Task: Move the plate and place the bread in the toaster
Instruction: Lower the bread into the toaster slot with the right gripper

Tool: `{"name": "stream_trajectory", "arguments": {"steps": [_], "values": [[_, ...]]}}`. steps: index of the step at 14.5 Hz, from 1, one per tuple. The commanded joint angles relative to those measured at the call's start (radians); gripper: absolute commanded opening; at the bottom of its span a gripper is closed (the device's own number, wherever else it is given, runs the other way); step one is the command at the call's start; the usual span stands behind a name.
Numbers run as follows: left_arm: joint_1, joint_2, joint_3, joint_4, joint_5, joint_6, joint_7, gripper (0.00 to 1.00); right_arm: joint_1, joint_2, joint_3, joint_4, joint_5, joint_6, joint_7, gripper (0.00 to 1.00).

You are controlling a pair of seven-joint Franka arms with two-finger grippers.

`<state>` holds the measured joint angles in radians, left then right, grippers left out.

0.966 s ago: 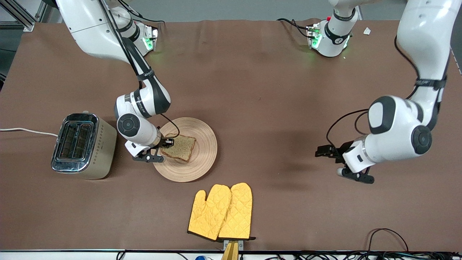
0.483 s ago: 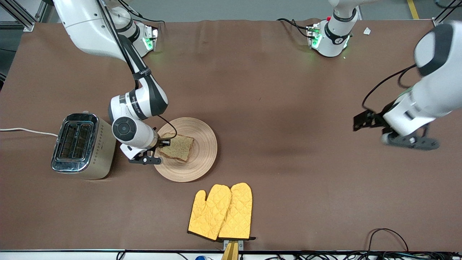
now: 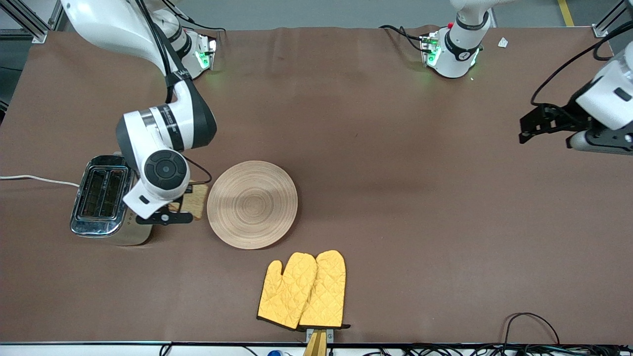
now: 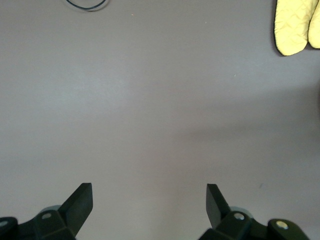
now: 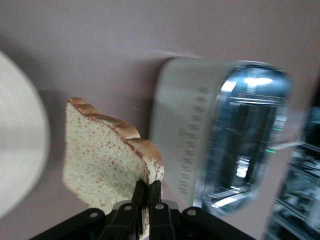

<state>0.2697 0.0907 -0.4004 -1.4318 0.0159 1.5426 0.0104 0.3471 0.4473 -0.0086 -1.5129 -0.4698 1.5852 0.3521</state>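
Note:
My right gripper (image 3: 180, 203) is shut on one edge of the bread (image 3: 199, 199), a brown speckled slice, and holds it in the air between the toaster (image 3: 101, 193) and the plate (image 3: 252, 203). In the right wrist view the gripper (image 5: 148, 192) pinches the crust of the bread (image 5: 102, 160), the toaster (image 5: 240, 135) with its chrome top is beside it, and the plate's rim (image 5: 17, 150) shows at the edge. The light-wood plate is bare. My left gripper (image 3: 544, 123) is open and empty, raised over the left arm's end of the table; it (image 4: 149, 197) sees mostly bare mat.
Two yellow oven mitts (image 3: 302, 289) lie near the front edge, nearer the camera than the plate; they also show in the left wrist view (image 4: 295, 25). The toaster's white cord (image 3: 34, 179) runs off the right arm's end. Cables (image 3: 531, 321) lie at the near edge.
My right gripper lifted the bread off the plate and carried it toward the toaster. My left arm rose and swung out toward its end of the table.

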Motion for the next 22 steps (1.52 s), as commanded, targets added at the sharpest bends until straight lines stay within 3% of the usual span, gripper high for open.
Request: {"name": "stream_trajectory", "arguments": {"steps": [1,4,8,10,22], "values": [[0.043,-0.002,-0.029,0.005,0.006,-0.013,0.04,1.0,-0.002,-0.062,0.006,-0.012,-0.169,-0.12,-0.019,0.0],[-0.016,-0.031,-0.014,0.004,0.013,-0.027,0.028,1.0,-0.025,-0.061,0.003,0.042,-0.253,-0.243,-0.073,0.0],[-0.225,-0.039,0.213,0.004,0.01,-0.032,0.034,1.0,-0.059,-0.053,0.002,0.043,-0.341,-0.255,-0.119,0.0],[-0.28,-0.037,0.279,0.004,0.01,-0.032,0.042,1.0,-0.075,-0.035,0.002,0.043,-0.346,-0.252,-0.113,0.0],[-0.271,-0.075,0.278,-0.007,0.013,-0.058,0.023,1.0,-0.097,0.093,0.002,0.045,-0.366,-0.142,-0.055,0.0]]}}
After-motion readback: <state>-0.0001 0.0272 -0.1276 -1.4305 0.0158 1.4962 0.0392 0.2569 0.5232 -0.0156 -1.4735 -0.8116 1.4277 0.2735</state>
